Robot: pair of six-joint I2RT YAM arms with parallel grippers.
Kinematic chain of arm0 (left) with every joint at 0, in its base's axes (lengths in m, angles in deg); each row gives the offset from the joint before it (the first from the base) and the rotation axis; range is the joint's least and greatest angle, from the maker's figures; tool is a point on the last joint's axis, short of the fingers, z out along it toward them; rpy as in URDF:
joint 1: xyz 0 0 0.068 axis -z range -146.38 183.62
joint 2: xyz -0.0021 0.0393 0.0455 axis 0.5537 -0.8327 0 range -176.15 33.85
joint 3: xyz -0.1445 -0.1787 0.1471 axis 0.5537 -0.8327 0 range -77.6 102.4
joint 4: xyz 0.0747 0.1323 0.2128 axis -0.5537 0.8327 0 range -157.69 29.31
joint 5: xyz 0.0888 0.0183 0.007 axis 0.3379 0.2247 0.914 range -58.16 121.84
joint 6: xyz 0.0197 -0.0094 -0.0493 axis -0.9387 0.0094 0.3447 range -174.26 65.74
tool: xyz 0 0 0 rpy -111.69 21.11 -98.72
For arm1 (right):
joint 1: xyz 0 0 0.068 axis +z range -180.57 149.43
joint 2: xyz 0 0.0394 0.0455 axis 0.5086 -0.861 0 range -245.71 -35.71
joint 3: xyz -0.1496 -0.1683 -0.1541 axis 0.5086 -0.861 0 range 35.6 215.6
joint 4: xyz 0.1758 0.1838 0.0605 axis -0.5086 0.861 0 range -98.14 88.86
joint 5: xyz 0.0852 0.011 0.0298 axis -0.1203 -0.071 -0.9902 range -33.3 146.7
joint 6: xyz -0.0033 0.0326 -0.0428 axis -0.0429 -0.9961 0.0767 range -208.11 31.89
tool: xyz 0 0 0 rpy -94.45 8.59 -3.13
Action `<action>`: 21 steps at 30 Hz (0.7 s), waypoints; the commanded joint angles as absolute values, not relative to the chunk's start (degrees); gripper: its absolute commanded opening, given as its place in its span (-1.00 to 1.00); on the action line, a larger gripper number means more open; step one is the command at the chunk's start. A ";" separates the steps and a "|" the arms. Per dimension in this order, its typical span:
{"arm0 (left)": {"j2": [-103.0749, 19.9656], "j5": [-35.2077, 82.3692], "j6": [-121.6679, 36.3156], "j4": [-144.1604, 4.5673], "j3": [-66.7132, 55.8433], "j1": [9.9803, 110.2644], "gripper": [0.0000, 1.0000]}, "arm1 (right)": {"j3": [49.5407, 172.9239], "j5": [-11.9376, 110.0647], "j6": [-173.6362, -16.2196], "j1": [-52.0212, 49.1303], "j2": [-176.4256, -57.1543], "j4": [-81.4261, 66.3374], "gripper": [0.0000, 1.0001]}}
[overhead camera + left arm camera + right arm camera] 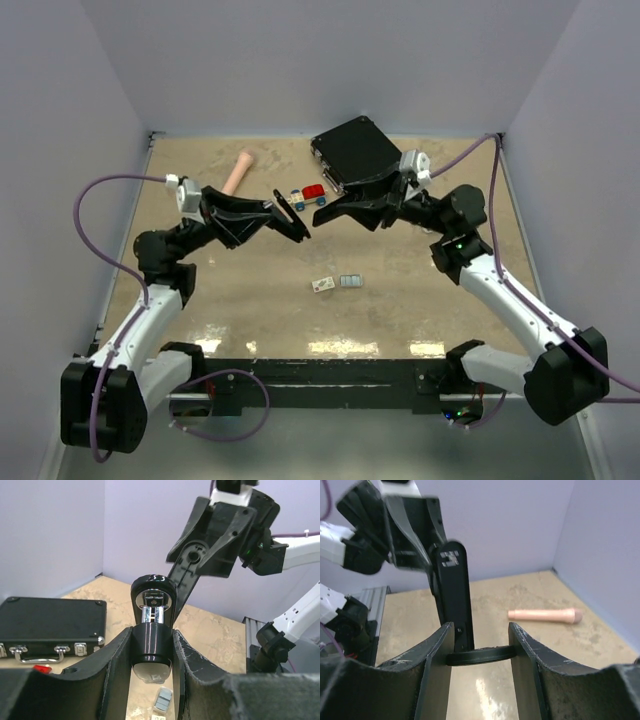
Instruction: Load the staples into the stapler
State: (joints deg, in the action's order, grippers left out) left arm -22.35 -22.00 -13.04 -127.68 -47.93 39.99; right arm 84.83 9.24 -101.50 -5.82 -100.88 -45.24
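The left gripper [152, 640] is clamping one end of the stapler [152, 600], jaws partly closed. The right gripper [481, 640] is gripping its swung-open part, jaws about half closed. The staples [350, 282] are lying on the table [250, 290] below and nearer, long axis left-right, slightly closer to the right arm, beside the white box [322, 284]. Neither gripper is free.

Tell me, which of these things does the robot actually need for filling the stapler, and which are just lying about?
Part of the job:
- stapler
- staples

Just lying about:
- small white box
- toy vehicle
- pink cylinder
- black case
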 commanded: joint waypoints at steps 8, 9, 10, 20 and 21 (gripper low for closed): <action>-20.54 -24.06 -48.17 -82.85 -31.39 39.77 -1.00 | 83.24 11.80 -95.23 -1.93 -105.76 -37.03 -1.00; -21.07 -25.80 -50.11 -79.77 -30.33 39.95 -1.00 | 81.23 11.10 -95.84 -1.66 -106.19 -39.06 -1.00; -21.52 -26.77 -53.17 -75.12 -28.58 40.21 -1.00 | 80.00 10.22 -96.89 -1.13 -106.63 -41.60 -1.00; -26.26 -21.08 -67.87 -52.32 -21.36 43.73 -1.00 | 76.65 11.97 -101.20 -0.08 -119.02 -62.93 -1.00; -26.35 -18.72 -67.97 -51.01 -21.09 43.90 -1.00 | 76.64 11.97 -101.73 0.53 -122.94 -65.59 -1.00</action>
State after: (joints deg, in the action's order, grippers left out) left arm -25.63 -23.99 -60.34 -59.81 -25.95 42.86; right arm 77.79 11.01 -99.77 -0.81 -116.96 -49.96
